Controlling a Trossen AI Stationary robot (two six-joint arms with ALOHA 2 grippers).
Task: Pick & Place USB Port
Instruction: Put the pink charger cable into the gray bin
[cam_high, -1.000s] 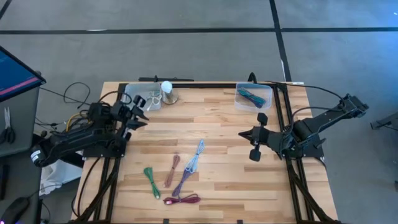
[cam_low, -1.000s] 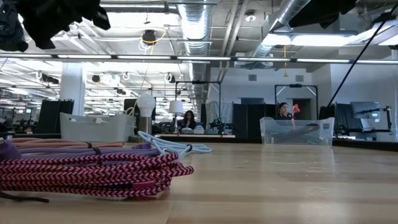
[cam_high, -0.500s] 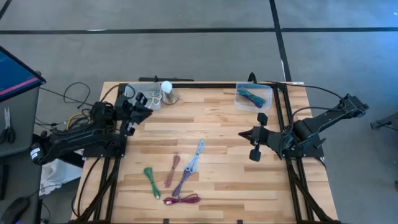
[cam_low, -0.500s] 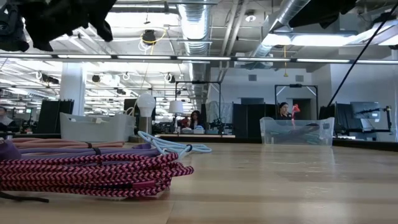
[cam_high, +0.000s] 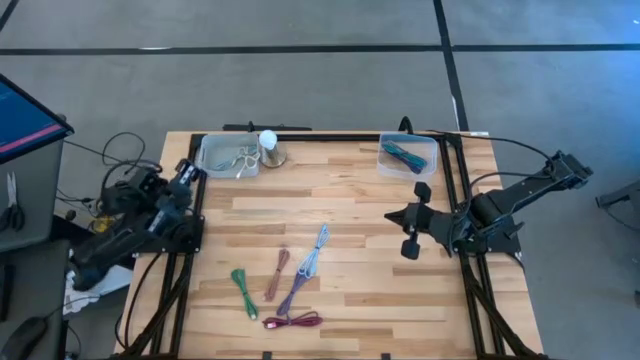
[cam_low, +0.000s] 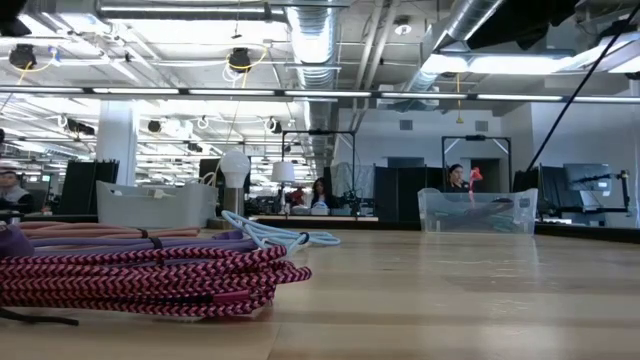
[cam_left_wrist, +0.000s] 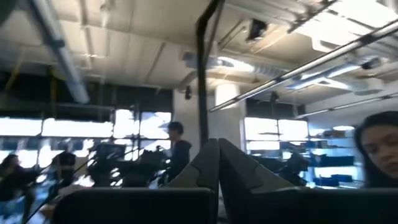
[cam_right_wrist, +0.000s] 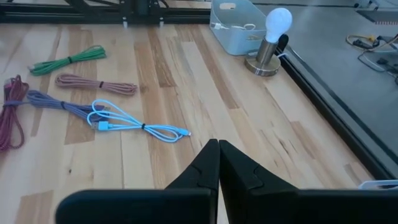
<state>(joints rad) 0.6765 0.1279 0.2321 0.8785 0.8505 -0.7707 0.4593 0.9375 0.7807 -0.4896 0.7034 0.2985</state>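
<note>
Several coiled USB cables lie flat on the wooden table near its near edge: green (cam_high: 243, 292), pink (cam_high: 277, 275), light blue (cam_high: 315, 250), purple (cam_high: 293, 297) and magenta (cam_high: 292, 321). The right wrist view shows the light blue cable (cam_right_wrist: 134, 124) and the green cable (cam_right_wrist: 68, 59). My left gripper (cam_high: 190, 170) is drawn back at the table's left edge, shut (cam_left_wrist: 217, 146) and pointing up at the room. My right gripper (cam_high: 390, 215) hovers shut (cam_right_wrist: 217, 148) over the table's right half, well away from the cables.
A clear bin (cam_high: 228, 155) holding a white cable sits at the far left, with a bulb lamp (cam_high: 269, 148) beside it. Another clear bin (cam_high: 408, 154) with teal cables stands at the far right. Bare wood lies between the bins and the cables. People show in the room beyond.
My left arm has drawn back from over the far-left bin toward the table's left edge and tipped upward, leaving the low view. The right arm and the cables have stayed put.
</note>
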